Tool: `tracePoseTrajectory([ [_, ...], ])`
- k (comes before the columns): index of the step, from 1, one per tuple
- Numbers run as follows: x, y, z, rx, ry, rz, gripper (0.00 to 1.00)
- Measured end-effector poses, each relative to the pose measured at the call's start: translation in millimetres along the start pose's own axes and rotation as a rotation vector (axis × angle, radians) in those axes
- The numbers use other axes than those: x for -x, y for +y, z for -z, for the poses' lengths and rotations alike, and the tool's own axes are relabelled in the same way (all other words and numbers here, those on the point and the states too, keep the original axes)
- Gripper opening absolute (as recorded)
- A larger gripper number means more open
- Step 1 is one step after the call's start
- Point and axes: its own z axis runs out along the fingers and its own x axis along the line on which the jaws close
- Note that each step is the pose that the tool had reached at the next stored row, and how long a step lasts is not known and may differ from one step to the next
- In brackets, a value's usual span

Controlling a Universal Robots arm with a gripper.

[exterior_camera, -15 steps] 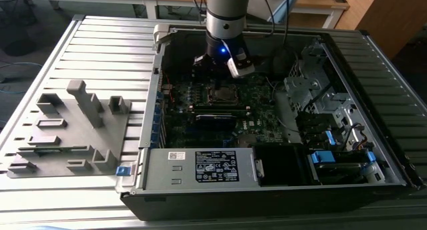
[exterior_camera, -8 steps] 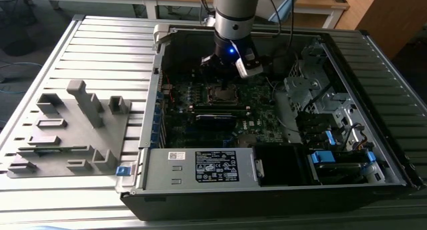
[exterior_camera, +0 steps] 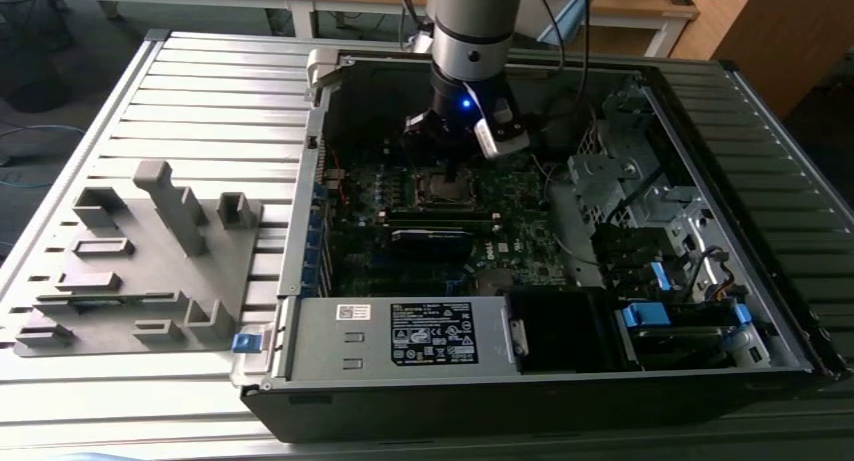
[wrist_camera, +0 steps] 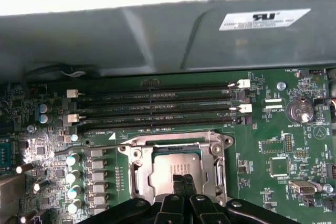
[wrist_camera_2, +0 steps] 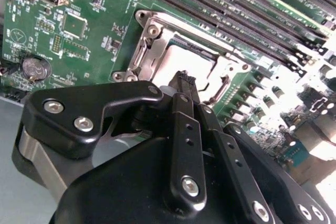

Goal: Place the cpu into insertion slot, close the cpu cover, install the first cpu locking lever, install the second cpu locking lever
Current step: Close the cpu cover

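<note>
Gripper (wrist_camera: 182,178): fingers (wrist_camera: 177,183) are closed together on nothing and held directly above the cpu (wrist_camera: 168,163), which is seated flat within the cpu cover (wrist_camera: 140,177), mid circuit board (wrist_camera: 273,145).

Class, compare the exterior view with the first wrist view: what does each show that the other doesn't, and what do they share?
Exterior view: the open computer case, the grey fixture tray at that view's left, the robot arm and the labelled power supply.
First wrist view: the coin cell battery, the white memory slot latches and a row of capacitors.
Both: the green motherboard, the cpu framed by the cpu cover, and the gripper over it, jaws shut.
</note>
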Motion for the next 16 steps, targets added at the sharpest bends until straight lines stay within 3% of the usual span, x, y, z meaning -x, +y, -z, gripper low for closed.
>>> tracePoseTrajectory([
  [6,0.4,-5.0,0.0,-0.0010,-0.0002,0.000,0.11],
  [16,0.4,-5.1,3.1,-0.0012,-0.0002,0.000,0.11],
])
